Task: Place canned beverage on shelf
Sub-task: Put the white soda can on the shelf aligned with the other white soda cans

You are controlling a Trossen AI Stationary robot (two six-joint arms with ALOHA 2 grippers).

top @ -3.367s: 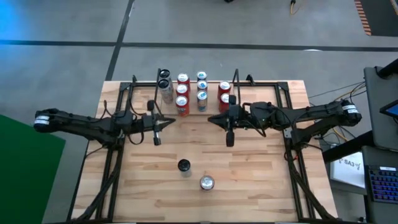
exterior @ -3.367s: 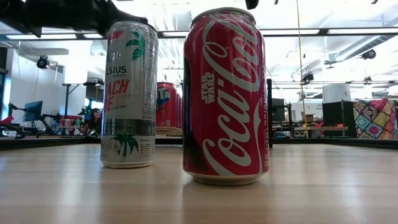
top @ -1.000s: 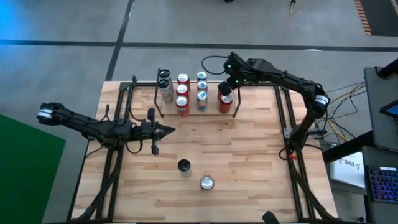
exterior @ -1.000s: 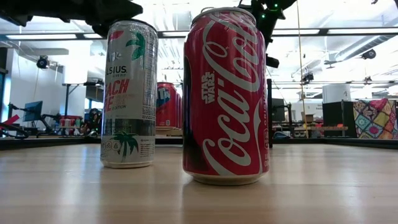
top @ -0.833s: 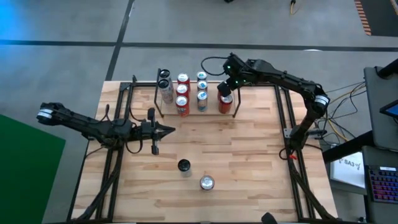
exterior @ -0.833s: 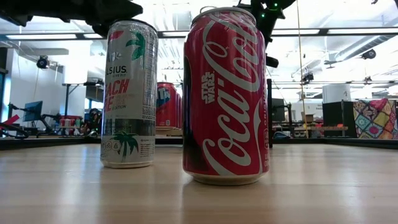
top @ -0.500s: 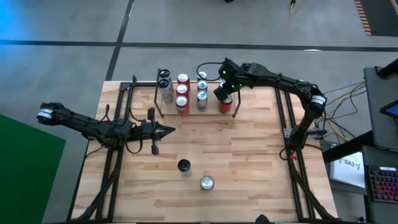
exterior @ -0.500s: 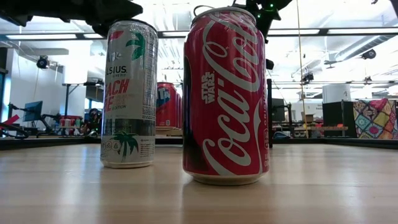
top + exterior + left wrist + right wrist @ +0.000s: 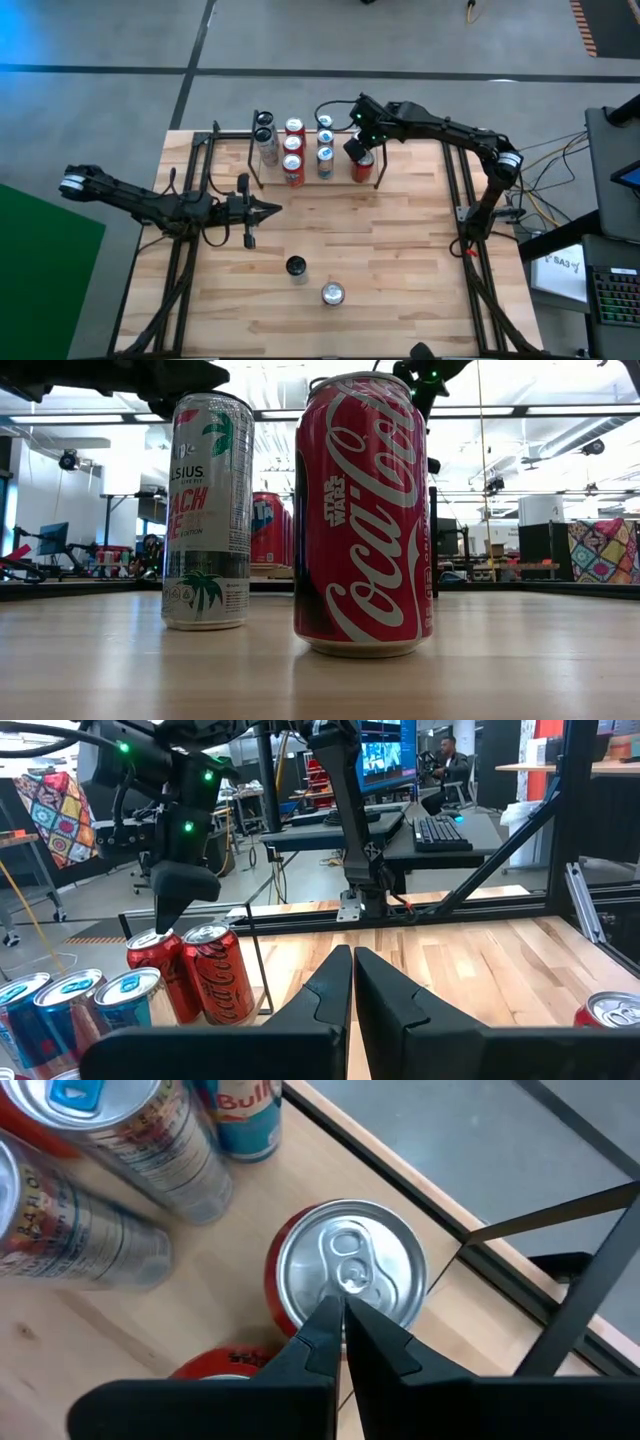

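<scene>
Two closed grippers: right gripper point(image 9: 343, 1312) above an upright red can point(image 9: 345, 1267) on the shelf point(image 9: 372, 172), left gripper point(image 9: 352, 965) idle.

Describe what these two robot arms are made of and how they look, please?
Both arms are slim, dark and jointed. The left arm has a pale ring at its outer end. The right arm shows small green lights near its wrist and a thin black cable looping off it. Each ends in two flat, tapering black jaws.
</scene>
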